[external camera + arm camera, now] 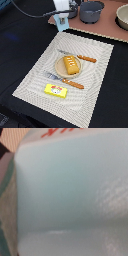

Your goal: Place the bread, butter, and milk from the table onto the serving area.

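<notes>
The bread [71,65], a golden-orange loaf, lies on the round tan plate [59,66] in the middle of the serving area [95,55], a beige striped placemat. The butter [56,90], a flat yellow packet, lies on the placemat's near part toward the exterior view's left. The milk [61,23], a pale-blue carton, hangs upright under my gripper [61,17] just beyond the placemat's far corner. The gripper looks shut on it. In the wrist view the milk [70,193] fills the frame, with red lettering at one edge; the fingers are hidden.
Orange-handled cutlery [73,83] lies on either side of the plate. A pinkish-brown board [102,26] at the back holds a grey pot [91,11] and a bowl [122,17]. The table [20,45] is black.
</notes>
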### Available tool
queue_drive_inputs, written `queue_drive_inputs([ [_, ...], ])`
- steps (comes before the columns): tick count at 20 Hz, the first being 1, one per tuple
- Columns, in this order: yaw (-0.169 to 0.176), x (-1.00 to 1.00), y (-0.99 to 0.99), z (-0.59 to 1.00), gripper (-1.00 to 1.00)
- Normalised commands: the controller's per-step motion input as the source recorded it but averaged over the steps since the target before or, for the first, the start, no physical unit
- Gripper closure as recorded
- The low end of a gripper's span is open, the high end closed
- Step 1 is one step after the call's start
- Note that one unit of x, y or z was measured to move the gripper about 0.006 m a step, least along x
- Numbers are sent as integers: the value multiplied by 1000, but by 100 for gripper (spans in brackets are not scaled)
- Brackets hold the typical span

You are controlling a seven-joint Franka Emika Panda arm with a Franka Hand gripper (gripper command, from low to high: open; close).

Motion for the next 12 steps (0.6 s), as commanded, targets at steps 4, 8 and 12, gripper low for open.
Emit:
queue_drive_inputs([
  [4,-1,1000,307,124,100],
  [8,0,996,278,18,100],
  [12,-5,858,213,-49,100],
])
